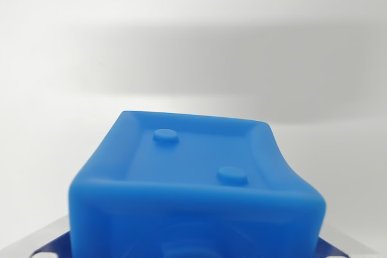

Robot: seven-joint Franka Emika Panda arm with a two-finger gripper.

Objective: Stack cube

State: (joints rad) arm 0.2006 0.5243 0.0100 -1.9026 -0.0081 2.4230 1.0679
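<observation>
The blue cube point(196, 179) fills the near middle of the wrist view, right under the camera and seemingly between the claw's metal tips, but I cannot tell whether the claw grips it above the white bench point(181, 46).

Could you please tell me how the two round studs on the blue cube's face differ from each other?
On the blue cube, the far stud sits toward the wrist view's left, close to the raised rim; the near stud sits further right and lower in the picture. The near stud looks slightly larger, likely being closer to the camera. Both are round, low and the cube's own blue.
</observation>
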